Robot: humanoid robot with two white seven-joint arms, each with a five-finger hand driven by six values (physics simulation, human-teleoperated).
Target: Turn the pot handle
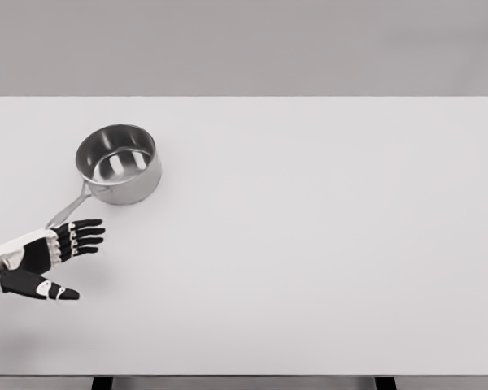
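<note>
Left hand [50, 258]: I have it just below and left of the saucepan [119, 163], fingers spread flat, thumb stretched away from them, holding nothing.
Contact: my knuckles sit right by the tip of the handle [67, 210]; I cannot tell whether they touch it or float just short.
Saucepan: steel, upright and empty, standing on the white surface [325, 244], in its left half toward the far edge.
Handle: runs from the saucepan's near-left wall down toward my hand.
Progress: I judge the task barely begun; the hand is lined up by the handle, and no grip is made yet.
Left to do: close on or push against the handle, then swing it round.
Right hand: out of view.
Hidden: my left forearm is cut off at the picture's edge; the handle's tip is thin and pale, hard to separate from my fingers.
</note>
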